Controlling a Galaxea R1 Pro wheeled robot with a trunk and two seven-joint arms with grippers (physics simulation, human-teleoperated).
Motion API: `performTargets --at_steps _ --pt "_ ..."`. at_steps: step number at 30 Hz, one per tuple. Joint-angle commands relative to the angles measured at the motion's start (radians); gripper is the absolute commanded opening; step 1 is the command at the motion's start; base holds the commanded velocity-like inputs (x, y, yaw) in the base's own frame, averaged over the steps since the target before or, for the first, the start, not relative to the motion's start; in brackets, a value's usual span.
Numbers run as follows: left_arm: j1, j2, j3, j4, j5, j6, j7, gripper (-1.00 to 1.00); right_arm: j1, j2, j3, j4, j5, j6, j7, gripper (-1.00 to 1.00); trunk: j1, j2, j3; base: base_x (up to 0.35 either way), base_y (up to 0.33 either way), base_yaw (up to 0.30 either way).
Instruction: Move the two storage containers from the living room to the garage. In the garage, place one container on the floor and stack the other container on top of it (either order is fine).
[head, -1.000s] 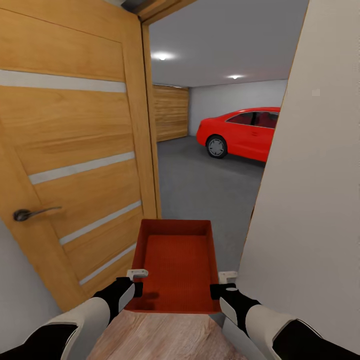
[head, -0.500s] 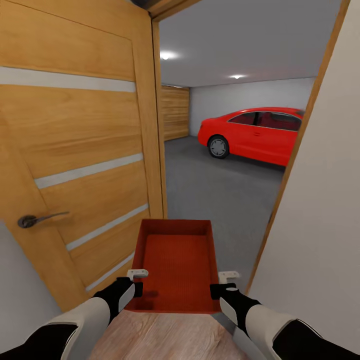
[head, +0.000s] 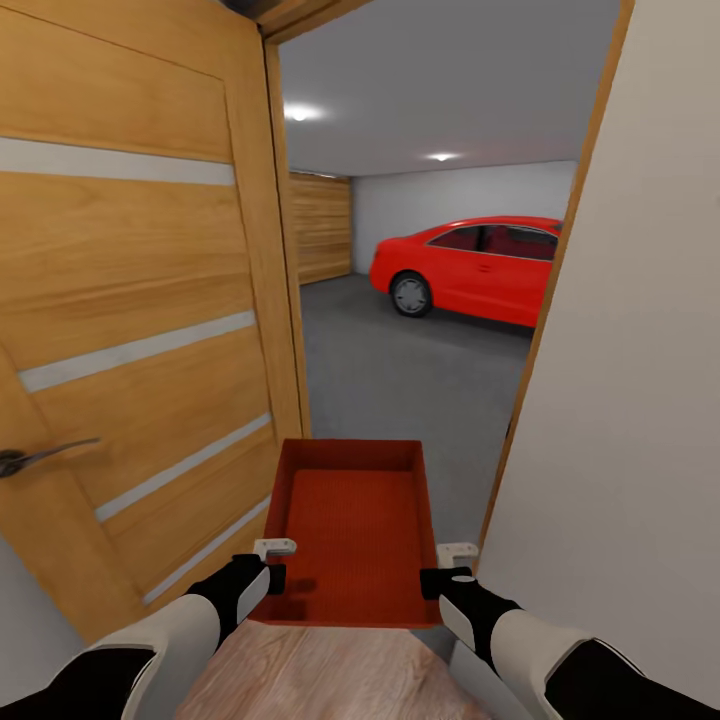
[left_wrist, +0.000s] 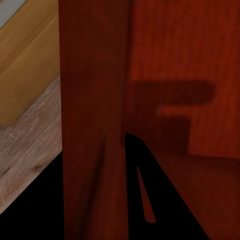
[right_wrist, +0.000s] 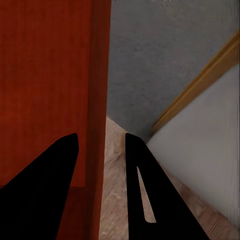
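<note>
One red-orange storage container (head: 355, 525) hangs level in front of me at the doorway, its open top up and nothing inside. My left gripper (head: 272, 562) is shut on its left wall near the rear corner, and my right gripper (head: 450, 566) is shut on its right wall. The left wrist view has the wall (left_wrist: 95, 100) pinched between the black fingers (left_wrist: 165, 200). The right wrist view has the other wall (right_wrist: 98, 100) between its fingers (right_wrist: 150, 190). Ahead through the opening lies the garage with its dark grey floor (head: 400, 370).
The honey-wood door (head: 140, 330) with frosted strips stands open close on my left, its handle (head: 40, 455) jutting out. A white wall (head: 640, 400) with a wood frame edge (head: 545, 300) narrows the right side. A red car (head: 470, 265) is parked far inside. Wood planks (head: 320, 670) lie underfoot.
The whole view has shifted: door, handle and car slid left in the picture as the camera moved. The container sits the same in both grippers.
</note>
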Motion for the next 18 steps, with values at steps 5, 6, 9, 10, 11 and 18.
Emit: performTargets --at_steps 5,6,9,10,11,18 --pt "-0.001 0.021 -0.021 -0.006 0.009 -0.003 0.005 -1.0 0.0 -0.001 0.018 0.004 -0.02 0.005 -0.005 -1.0 0.001 -0.002 -0.002 0.007 0.016 -0.044" --pt "-0.001 0.021 -0.021 -0.006 0.009 -0.003 0.005 -1.0 0.0 -0.002 0.018 0.004 -0.02 0.005 -0.005 -1.0 0.001 -0.002 -0.002 0.056 0.1 -0.008" --pt "-0.001 0.021 -0.021 -0.006 0.009 -0.003 0.004 -1.0 0.0 -0.003 0.018 0.004 -0.02 0.005 -0.005 -1.0 0.001 -0.002 -0.002 0.105 0.186 -0.002" --pt "-0.001 0.021 -0.021 -0.006 0.009 -0.003 0.004 -1.0 0.0 -0.003 0.018 0.004 -0.02 0.005 -0.005 -1.0 0.001 -0.002 -0.002 0.133 0.233 -0.001" --pt "-0.001 0.021 -0.021 -0.006 0.009 -0.003 0.004 -1.0 0.0 -0.003 0.018 0.004 -0.02 0.005 -0.005 -1.0 0.001 -0.002 -0.002 0.142 0.251 0.0" --pt "-0.001 0.021 -0.021 -0.006 0.009 -0.003 0.005 -1.0 0.0 -0.003 0.017 0.004 -0.02 0.005 -0.005 -1.0 0.001 -0.002 -0.002 0.151 0.261 -0.013"
